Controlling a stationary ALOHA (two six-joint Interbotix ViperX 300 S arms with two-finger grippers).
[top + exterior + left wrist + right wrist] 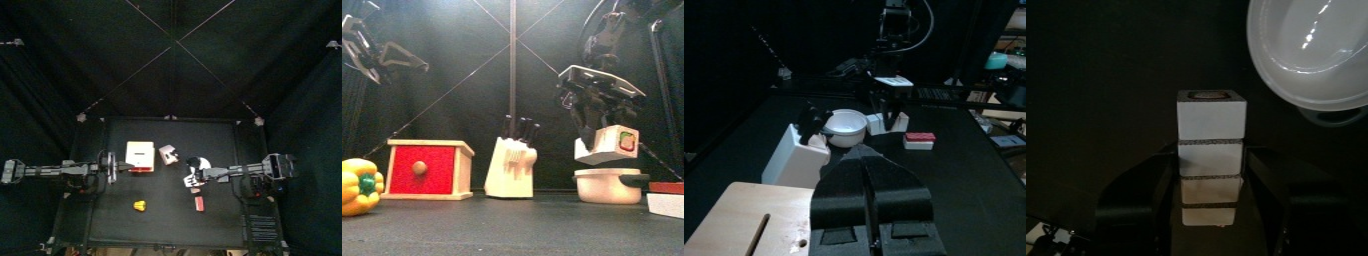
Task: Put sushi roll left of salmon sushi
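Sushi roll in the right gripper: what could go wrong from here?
1. The sushi roll hangs just in front of the white pot; a slip would likely drop it on the table.
2. The right gripper holds the roll around its middle, but it may still pivot on the way.
3. The salmon sushi is small and loose; setting down close beside it could nudge it.

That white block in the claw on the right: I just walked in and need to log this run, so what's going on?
The right claw holds the sushi roll, a white block with a green-and-red end, lifted in front of the white pot. The salmon sushi lies flat near the table's front edge, and the roll is not yet set down beside it. The left claw rests off to the left, jaws together, handling nothing. A red drawer box, knife block and yellow pepper stand untouched.
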